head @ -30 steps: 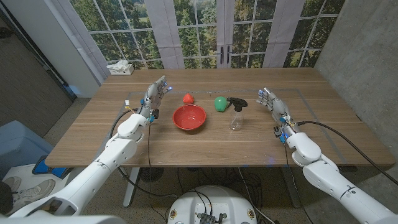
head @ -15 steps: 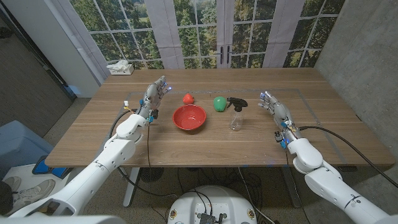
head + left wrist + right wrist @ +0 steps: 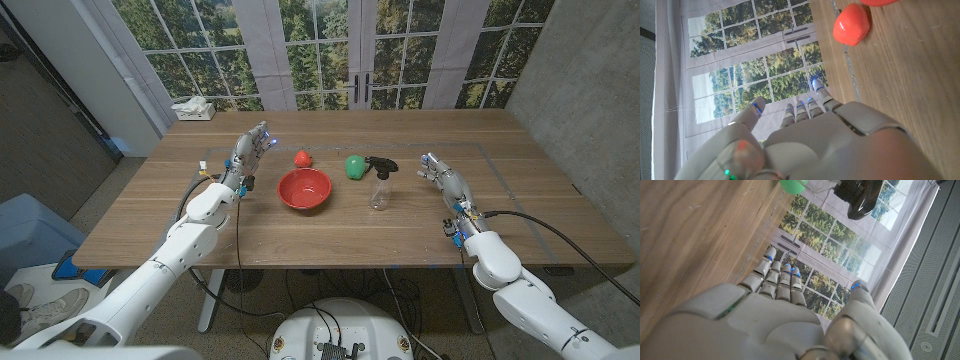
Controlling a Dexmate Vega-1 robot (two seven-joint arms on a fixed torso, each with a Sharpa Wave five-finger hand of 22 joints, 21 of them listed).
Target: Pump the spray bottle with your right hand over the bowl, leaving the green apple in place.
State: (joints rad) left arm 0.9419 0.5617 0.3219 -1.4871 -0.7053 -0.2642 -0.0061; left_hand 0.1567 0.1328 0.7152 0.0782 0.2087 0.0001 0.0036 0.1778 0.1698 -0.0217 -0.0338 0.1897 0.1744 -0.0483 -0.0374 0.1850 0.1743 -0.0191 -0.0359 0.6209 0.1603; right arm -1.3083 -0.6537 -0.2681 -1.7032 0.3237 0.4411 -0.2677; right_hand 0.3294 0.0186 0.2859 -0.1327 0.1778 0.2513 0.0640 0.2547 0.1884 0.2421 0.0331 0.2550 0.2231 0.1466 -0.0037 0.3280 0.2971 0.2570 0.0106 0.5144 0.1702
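A clear spray bottle (image 3: 380, 184) with a black trigger head (image 3: 862, 195) stands upright right of the red bowl (image 3: 304, 188). The green apple (image 3: 354, 166) sits just behind and left of the bottle; its edge shows in the right wrist view (image 3: 791, 185). My right hand (image 3: 445, 180) hovers open, fingers apart, to the right of the bottle and clear of it. My left hand (image 3: 246, 155) is raised at the left of the bowl, fingers straight and empty.
A small red fruit-like object (image 3: 302, 158) lies behind the bowl, also in the left wrist view (image 3: 852, 24). A white tissue box lies at the table's far left corner. The wooden table (image 3: 340, 230) has bare surface in front of the bowl.
My right hand has drawn back toward the robot and slightly right, a little farther from the bottle. The left hand, bowl, apple and bottle have stayed put.
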